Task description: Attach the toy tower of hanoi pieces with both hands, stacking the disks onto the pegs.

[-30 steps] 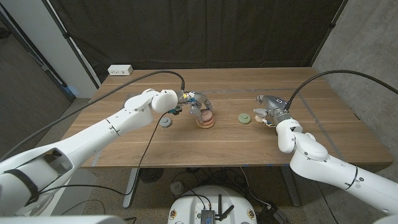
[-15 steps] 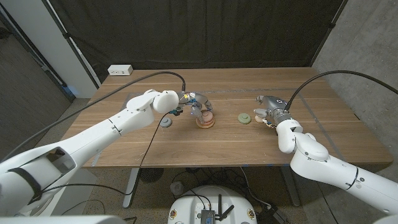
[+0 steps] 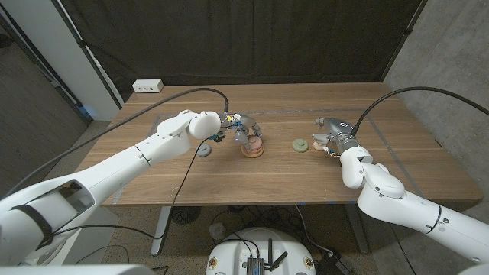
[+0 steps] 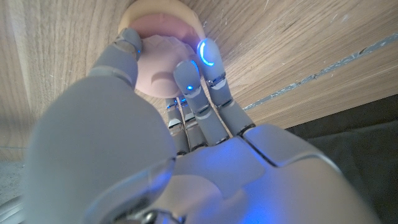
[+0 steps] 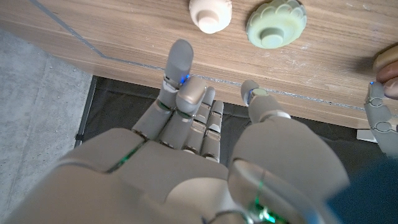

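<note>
Pink disk (image 3: 253, 143) on stack | left hand (image 3: 238, 127) gripping it | right hand (image 3: 330, 134) spread, near green disk (image 3: 301, 144)

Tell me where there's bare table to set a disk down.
Bare wood: the table's right end past the right hand, and the near strip. Crowded: the middle, with left hand on the pink stack, grey disk, green disk.

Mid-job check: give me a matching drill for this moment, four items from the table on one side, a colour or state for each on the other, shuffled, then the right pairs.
Items:
1. left hand
2. right hand
3. scalloped disk
4. disk by the left forearm

States:
A. grey, lying alone
B. on the pink stack
C. pale green
D. holds nothing

Pairs: 1-B, 2-D, 3-C, 4-A
</note>
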Motion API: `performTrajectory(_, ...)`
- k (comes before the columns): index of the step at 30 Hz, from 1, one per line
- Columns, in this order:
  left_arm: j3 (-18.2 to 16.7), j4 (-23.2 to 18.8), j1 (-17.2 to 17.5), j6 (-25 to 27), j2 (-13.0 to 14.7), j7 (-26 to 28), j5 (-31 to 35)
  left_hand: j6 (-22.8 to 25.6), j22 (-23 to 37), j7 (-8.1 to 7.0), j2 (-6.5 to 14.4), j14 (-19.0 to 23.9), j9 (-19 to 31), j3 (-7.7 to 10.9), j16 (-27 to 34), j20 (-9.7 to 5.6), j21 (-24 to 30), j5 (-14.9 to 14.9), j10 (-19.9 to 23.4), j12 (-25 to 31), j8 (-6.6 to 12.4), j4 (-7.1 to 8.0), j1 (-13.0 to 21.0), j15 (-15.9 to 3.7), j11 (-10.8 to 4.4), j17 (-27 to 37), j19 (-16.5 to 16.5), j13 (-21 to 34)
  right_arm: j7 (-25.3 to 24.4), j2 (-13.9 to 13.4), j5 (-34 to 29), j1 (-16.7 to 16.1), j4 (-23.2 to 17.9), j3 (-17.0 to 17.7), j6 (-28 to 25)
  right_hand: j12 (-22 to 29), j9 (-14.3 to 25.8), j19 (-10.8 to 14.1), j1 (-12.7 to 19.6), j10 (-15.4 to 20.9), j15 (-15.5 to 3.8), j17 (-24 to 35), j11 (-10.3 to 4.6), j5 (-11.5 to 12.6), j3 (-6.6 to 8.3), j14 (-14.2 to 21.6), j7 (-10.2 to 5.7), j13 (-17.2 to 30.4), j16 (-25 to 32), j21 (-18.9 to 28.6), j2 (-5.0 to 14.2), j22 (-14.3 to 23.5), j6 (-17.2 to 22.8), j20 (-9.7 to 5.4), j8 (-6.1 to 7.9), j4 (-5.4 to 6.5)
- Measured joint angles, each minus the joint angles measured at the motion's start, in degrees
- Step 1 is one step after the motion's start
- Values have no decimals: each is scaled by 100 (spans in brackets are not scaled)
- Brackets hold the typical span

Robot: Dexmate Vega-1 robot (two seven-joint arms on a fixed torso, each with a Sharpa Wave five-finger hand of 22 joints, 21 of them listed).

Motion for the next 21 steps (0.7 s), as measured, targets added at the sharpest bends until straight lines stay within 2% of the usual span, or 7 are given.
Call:
performTrajectory(11, 10, -53, 14, 52, 32, -30, 13, -31, -15, 30, 28, 0, -6, -80, -42, 0, 0, -1, -15, -57, -68, 34, -28, 0, -15, 11, 0, 1, -2, -15, 1, -1, -22, 0, -1, 0, 0, 0, 0, 41, 0, -28, -42, 0, 0, 0, 0, 16, 0, 0, 0, 12, 0, 0, 0, 0)
performTrajectory(15, 23, -79, 9, 76, 50, -72, 57, -212, -39, 43, 113, -45, 14, -136, -163, 16, -60, -1, -121, -91, -171, 90, -124, 39, -120, -37, -63, 1, -2, -29, 2, -13, -47, 0, -3, 0, 0, 0, 0, 41, 0, -11, -42, 0, -1, 0, 0, 19, 0, 0, 0, -3, 0, 0, 0, 0)
performTrajectory(21, 69, -114, -38, 99, 59, -164, 172, -493, -41, 79, 29, -199, 9, -229, -309, 44, -111, 0, -259, -140, -267, 120, -439, 95, -258, -201, -183, 325, -2, -37, 8, -25, -67, 0, -11, 0, 0, 0, 0, 41, 0, -10, -42, 0, -1, 0, 0, 26, 0, 0, 0, -3, 0, 0, 0, 0)
